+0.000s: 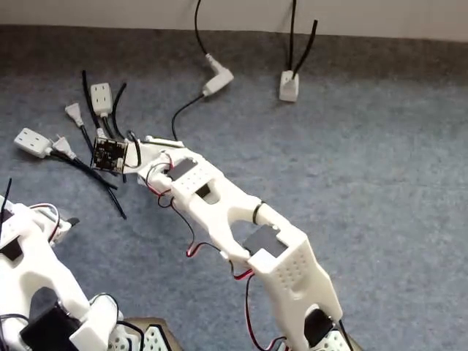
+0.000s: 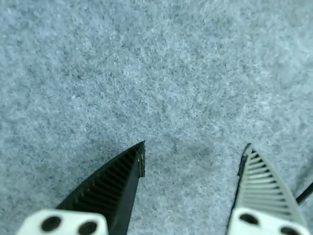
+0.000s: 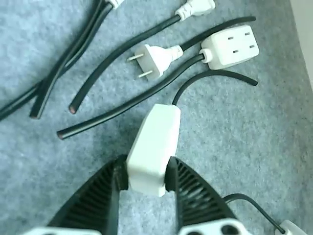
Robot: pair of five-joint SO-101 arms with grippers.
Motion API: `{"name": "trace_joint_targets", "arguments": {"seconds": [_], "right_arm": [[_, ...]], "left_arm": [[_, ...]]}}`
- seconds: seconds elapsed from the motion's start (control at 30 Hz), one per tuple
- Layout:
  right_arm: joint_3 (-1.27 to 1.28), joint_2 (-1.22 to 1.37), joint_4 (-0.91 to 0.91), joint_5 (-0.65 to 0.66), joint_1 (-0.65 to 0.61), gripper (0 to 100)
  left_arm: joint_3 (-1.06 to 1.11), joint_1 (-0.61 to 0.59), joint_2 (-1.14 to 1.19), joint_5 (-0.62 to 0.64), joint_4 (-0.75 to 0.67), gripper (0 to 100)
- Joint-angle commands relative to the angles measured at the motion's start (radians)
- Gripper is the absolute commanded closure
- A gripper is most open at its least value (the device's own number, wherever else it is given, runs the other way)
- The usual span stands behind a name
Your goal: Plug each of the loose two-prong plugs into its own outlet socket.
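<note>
beside the cords point(image 3: 117, 105), my right jaws clamp a white block point(image 3: 154, 142), loose plug point(image 3: 154, 59) near it, my left jaws wide over the surface point(image 2: 146, 73)

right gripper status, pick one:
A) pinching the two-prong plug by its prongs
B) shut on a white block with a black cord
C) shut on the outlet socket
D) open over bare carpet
B: in the right wrist view the right gripper is clamped on both sides of the white block, whose black cord leaves its far end. The two-prong plug and outlet socket lie free on the carpet beyond.
</note>
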Motion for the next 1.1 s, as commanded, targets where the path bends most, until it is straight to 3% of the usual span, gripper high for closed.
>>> {"name": "trace_joint_targets", "arguments": {"seconds": [0.0,0.13,0.5,0.7,0.83,1.07], "right_arm": [[-0.048,-0.015,-0.022,0.021,-0.012,99.2],[-0.042,-0.059,0.031,-0.014,0.004,99.2],[-0.062,-0.372,0.513,-0.500,0.058,99.2],[-0.062,-0.427,0.791,-0.772,0.151,99.2],[-0.007,-0.418,0.883,-0.796,0.206,99.2],[0.159,-0.326,0.779,-0.669,0.291,99.2]], "left_arm": [[-0.004,0.028,-0.027,0.006,-0.014,69],[-0.004,0.028,-0.027,0.006,-0.015,69],[-0.002,0.054,-0.022,0.032,-0.035,69],[-0.002,0.054,-0.022,0.032,-0.034,69],[0.008,0.054,-0.025,0.032,-0.035,69],[0.012,0.054,-0.028,0.029,-0.037,69]]}}
